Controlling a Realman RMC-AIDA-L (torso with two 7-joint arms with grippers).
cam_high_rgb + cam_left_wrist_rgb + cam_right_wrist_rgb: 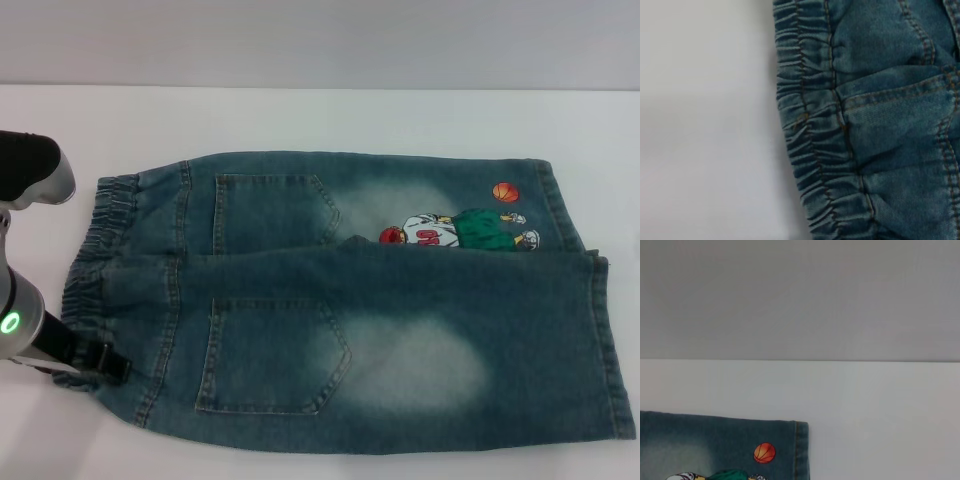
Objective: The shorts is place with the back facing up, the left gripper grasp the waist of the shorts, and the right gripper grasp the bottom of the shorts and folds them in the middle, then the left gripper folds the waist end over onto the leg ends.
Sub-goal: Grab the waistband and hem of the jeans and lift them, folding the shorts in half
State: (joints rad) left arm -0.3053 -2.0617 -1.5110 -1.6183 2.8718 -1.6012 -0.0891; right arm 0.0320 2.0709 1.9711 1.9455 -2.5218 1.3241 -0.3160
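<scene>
The blue denim shorts point(380, 300) lie flat on the white table, back pockets up. The ruffled elastic waist point(95, 240) is at the left. The bottom of the shorts, with its flat leg ends point(612, 340), is at the right. A cartoon basketball-player print point(455, 230) shows on the far leg. My left gripper point(95, 362), on the arm with the green ring, sits at the near end of the waist, against the denim edge. The left wrist view shows the gathered waist point(805, 125) close up. The right wrist view shows the far leg's hem point(801, 450) and its orange ball print point(764, 452). The right gripper is out of view.
The white table point(300, 120) runs bare beyond the shorts up to a grey wall point(320, 40). Part of the left arm point(30, 170) hangs over the table's left side. The near leg reaches almost to the right edge of the head view.
</scene>
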